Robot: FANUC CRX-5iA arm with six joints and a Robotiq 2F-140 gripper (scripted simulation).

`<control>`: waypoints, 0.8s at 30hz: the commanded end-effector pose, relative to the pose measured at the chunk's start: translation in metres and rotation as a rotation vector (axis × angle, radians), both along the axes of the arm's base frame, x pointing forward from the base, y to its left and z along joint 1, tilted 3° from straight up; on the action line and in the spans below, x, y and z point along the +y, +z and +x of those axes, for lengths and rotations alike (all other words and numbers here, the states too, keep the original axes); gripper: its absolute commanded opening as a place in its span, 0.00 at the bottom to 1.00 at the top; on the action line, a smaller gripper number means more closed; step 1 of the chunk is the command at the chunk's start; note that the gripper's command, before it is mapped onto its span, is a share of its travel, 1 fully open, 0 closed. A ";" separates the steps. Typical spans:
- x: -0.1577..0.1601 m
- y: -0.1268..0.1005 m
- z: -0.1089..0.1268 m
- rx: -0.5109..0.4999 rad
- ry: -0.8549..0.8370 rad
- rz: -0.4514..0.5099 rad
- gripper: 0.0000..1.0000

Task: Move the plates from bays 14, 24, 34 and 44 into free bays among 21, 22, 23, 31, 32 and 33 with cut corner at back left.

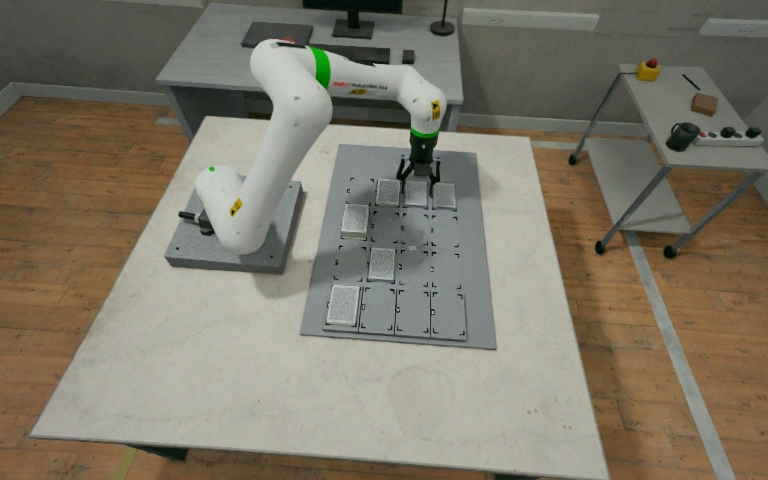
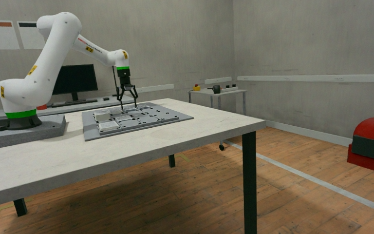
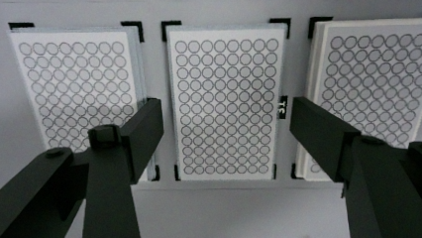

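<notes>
Two nbr plates point(image 1: 387, 192) point(image 2: 115, 110) point(image 3: 371, 84), bays 21 & 41, crowd the gripper point(image 1: 419, 188) point(image 2: 128, 107) point(image 3: 226, 115), open w/ gaps around bay 31's plate point(image 1: 416, 193) point(image 2: 130, 108) point(image 3: 225, 104).

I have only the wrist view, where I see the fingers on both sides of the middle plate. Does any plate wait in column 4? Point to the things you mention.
Observer: Yes, one: the plate in bay 14 point(image 1: 343, 304) point(image 2: 108, 126), seen in the top view.
Operator: And is bay 23 free for it?
Observer: No, the top view shows a plate in bay 23 point(image 1: 382, 263) point(image 2: 123, 118).
Operator: Then I consider bay 32 or 33. Is something lying there?
Observer: No plate in either, but a small white scrap point(image 1: 412, 247) lies around the line between them.
</notes>
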State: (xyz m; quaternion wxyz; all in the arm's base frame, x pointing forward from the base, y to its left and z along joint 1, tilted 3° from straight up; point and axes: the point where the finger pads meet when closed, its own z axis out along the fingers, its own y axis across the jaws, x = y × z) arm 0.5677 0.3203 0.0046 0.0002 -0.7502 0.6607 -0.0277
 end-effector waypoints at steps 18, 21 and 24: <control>0.001 0.024 0.000 -0.002 0.000 0.001 0.70; 0.001 0.028 -0.001 -0.002 0.000 0.001 0.70; 0.001 0.032 -0.001 -0.002 0.000 0.001 0.70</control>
